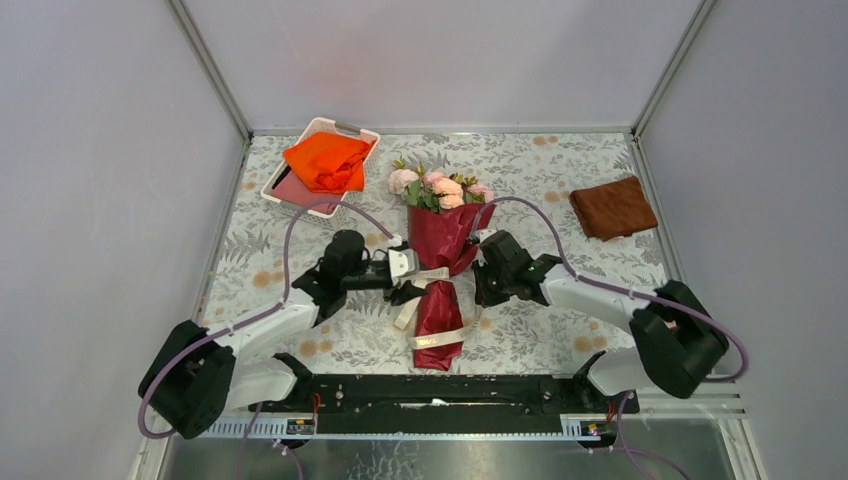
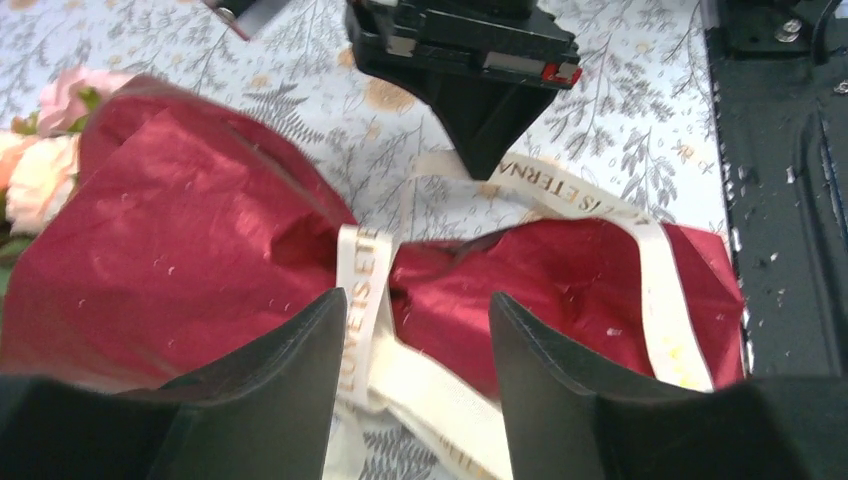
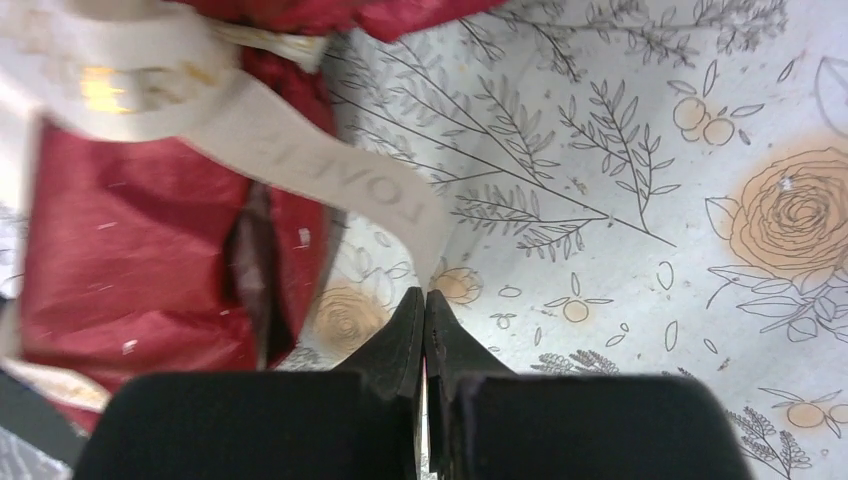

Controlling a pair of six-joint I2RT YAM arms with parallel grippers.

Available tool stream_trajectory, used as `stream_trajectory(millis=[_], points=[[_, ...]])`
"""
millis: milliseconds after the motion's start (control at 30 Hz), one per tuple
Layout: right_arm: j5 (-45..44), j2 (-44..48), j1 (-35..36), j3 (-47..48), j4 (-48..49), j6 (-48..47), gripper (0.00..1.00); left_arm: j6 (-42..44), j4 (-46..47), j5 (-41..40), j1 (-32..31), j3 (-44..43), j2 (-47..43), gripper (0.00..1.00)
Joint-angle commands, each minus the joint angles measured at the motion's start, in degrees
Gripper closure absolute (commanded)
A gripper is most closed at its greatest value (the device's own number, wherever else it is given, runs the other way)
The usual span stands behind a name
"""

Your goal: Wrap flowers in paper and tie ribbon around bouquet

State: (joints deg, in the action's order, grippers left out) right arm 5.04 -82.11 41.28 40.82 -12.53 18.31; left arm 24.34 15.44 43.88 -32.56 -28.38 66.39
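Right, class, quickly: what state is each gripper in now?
Left gripper: open, straddling the ribbon, gripping nothing.
Right gripper: shut, tips at the ribbon's end; whether it pinches it cannot be told.

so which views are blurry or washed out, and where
Top external: even light, sharp throughout. Left wrist: the flowers at the left edge are washed out and soft. Right wrist: the ribbon at top left is overexposed and blurred, while the table print is crisp.
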Motion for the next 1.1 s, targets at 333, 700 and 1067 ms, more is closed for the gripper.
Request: stream_trajectory(millis=[333,700,1067], points=[[13.2,15.33,7.98,-4.47,13.55,-1.36,1.0,-13.65,27.35,1.43,-4.53,4.23,8.75,0.01],[14.16,14.52,7.97,-5.83,24.58,1.25,1.0,-22.83,36.02,-5.62,-6.07,6.27,14.2,0.01],[7.13,12.44,7.99,-7.31,32.41,6.87,1.0,-28.97,41.9,-5.59,-6.2,7.12,18.25,0.03]])
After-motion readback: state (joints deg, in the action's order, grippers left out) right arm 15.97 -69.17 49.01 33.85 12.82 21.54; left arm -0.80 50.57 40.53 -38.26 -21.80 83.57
